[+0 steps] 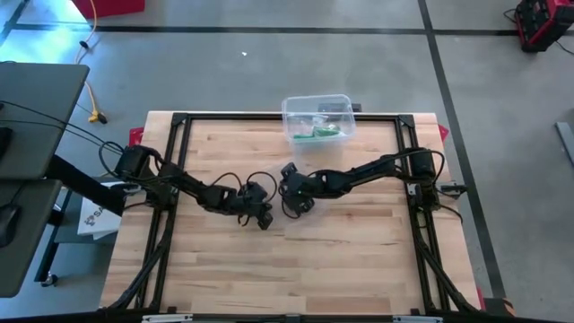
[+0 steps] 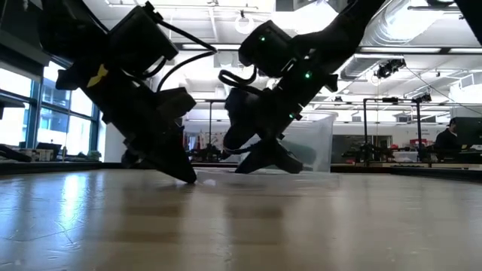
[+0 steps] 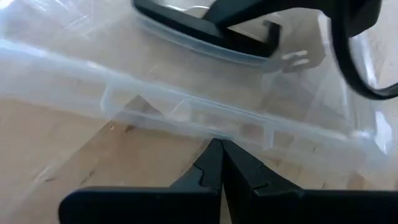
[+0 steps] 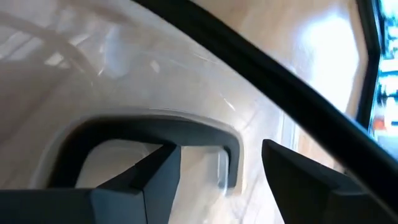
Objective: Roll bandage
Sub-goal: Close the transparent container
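Left gripper (image 1: pixel 265 222): jaws pressed together at a clear plastic lid's (image 3: pixel 205 118) edge, mid-table.
Right gripper (image 1: pixel 291 208): jaws apart, over the lid.
Clear bin (image 1: pixel 318 117): far table edge.

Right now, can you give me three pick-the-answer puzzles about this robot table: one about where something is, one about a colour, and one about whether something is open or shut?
1. Where is the clear box?
A. At the table's far edge
B. On the floor
C. In a gripper

2. What colour are the things in the box?
A. Red
B. Green
C. Blue

3. How are the left gripper's fingers?
A. Wide open
B. Shut together
C. Holding a cup

Answers:
1 A: the high view shows the clear box on the table at its far edge.
2 B: the things inside show green through the clear wall.
3 B: the left gripper has its two fingertips pressed together in its wrist view.
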`<state>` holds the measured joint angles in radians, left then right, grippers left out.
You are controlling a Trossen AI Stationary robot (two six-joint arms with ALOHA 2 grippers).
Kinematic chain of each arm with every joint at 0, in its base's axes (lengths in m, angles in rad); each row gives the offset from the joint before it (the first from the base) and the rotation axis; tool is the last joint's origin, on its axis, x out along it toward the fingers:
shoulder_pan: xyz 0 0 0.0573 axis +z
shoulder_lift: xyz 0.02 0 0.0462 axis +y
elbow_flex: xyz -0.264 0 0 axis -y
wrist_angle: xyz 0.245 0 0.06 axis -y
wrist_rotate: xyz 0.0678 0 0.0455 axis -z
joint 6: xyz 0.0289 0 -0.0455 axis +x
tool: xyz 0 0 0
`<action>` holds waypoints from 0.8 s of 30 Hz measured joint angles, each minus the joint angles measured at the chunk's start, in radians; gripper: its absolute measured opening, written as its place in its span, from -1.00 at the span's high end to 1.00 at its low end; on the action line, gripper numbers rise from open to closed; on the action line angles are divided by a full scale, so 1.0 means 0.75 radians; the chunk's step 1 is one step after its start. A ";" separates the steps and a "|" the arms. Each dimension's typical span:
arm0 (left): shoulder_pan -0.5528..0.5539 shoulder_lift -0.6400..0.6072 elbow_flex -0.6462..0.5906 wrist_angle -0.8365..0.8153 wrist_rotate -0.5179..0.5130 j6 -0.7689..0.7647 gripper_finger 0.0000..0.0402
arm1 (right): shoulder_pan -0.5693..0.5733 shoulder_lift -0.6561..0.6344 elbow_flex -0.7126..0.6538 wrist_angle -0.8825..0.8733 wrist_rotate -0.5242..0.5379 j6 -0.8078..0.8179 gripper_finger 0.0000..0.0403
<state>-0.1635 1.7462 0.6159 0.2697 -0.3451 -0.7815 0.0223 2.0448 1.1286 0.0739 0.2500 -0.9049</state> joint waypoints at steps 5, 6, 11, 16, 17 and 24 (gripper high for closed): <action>-0.028 -0.014 0.003 -0.054 -0.009 -0.076 1.00 | 0.000 -0.038 -0.003 -0.003 0.012 0.166 -0.04; -0.035 -0.025 0.005 -0.074 -0.010 -0.098 1.00 | 0.000 -0.043 -0.003 -0.007 0.003 0.189 -0.03; -0.074 -0.116 0.003 -0.248 0.005 -0.229 1.00 | 0.008 -0.051 -0.003 -0.007 -0.074 0.329 0.00; -0.129 -0.234 -0.006 -0.351 -0.034 -0.255 1.00 | 0.013 -0.055 -0.001 0.021 -0.141 0.480 0.00; -0.141 -0.254 -0.006 -0.344 -0.059 -0.243 1.00 | 0.012 -0.056 -0.001 0.021 -0.139 0.487 0.00; -0.152 -0.207 -0.005 -0.216 -0.150 -0.178 1.00 | 0.009 -0.059 0.000 0.010 -0.099 0.474 0.00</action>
<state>-0.2772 1.5908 0.6121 0.1077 -0.4573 -0.9148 0.0289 2.0006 1.1283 0.0811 0.1761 -0.5491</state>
